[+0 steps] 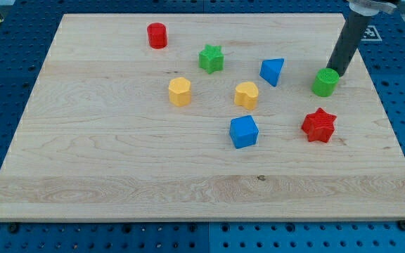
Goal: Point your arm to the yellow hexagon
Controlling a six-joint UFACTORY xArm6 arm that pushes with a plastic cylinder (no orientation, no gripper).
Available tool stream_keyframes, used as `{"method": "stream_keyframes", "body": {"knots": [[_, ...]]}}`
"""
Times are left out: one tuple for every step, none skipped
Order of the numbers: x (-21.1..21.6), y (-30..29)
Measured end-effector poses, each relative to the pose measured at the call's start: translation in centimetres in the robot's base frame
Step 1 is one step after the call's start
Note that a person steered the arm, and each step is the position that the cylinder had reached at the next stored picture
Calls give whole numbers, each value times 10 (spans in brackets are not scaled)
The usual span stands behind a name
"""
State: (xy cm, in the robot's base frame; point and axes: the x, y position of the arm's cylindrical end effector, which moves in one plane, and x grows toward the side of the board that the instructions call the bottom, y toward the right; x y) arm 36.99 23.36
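Camera view: yellow hexagon far left of my tip.

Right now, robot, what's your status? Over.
My tip beside green cylinder block, view's right. Yellow hexagon block far left, untouched. Blue triangular block, yellow heart block between.

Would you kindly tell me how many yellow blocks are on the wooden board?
2: the yellow hexagon block left of centre, the yellow heart-shaped block to its right. None seem hidden.
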Motion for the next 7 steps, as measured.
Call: {"method": "stream_keyframes", "body": {"knots": [[11,0],[20,-10],[31,-25],[36,-25],[17,9],[-29,22],[-61,-21]]}}
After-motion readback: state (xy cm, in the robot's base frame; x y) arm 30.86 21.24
